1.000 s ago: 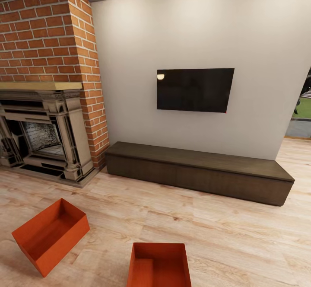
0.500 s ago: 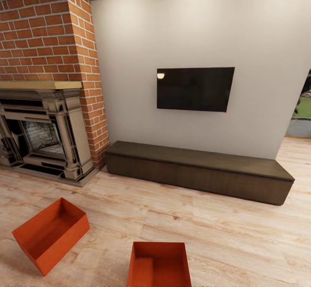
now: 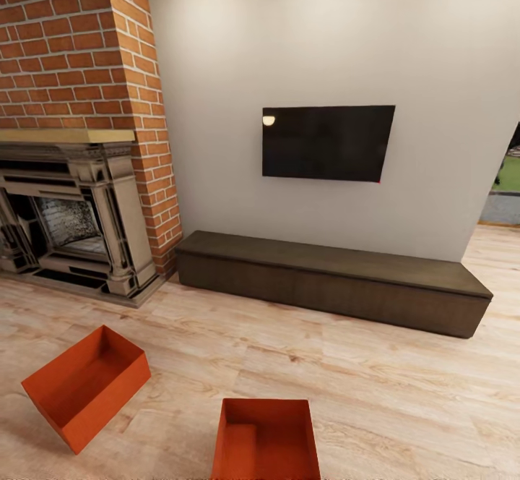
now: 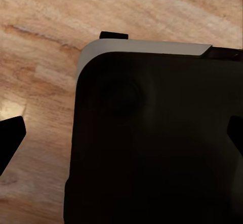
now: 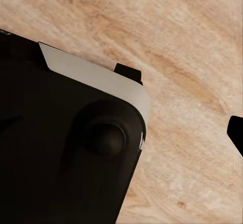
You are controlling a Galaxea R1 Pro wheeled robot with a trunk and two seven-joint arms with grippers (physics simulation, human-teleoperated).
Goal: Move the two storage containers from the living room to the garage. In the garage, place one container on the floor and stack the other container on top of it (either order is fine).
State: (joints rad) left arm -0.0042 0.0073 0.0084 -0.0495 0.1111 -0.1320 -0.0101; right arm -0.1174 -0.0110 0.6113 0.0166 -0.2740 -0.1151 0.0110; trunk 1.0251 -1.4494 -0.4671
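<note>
In the head view, the living room lies ahead: a light wood-plank floor (image 3: 375, 386) runs up to a cream wall (image 3: 325, 46) that carries a dark wall TV (image 3: 327, 143), and a long dark low cabinet (image 3: 332, 281) sits on the planks against that wall, below the screen. At the left stands a brick fireplace (image 3: 79, 53) with a pale mantel and a carved grey surround around its dark opening. Both storage containers rest on the wood floor in the foreground, well apart from the cabinet. The left container (image 3: 87, 386) is turned at an angle, one corner pointing toward the viewer, its open top showing an empty orange-red inside. The near container (image 3: 266, 440) lies to the right of it, squared to the view and cut off by the lower edge of the picture; the two bins are near each other but not touching. At the far right edge a gap past the wall shows a strip of green and grey outdoors. In the left wrist view, a black body with a pale rounded edge, part of the robot's base (image 4: 152, 133), covers much of the planks, and dark tips show at both side edges; whether the left gripper is open or closed cannot be told. The right wrist view shows the same kind of dark body over wood, with one dark tip at the edge, and the right gripper's state cannot be told either.
</note>
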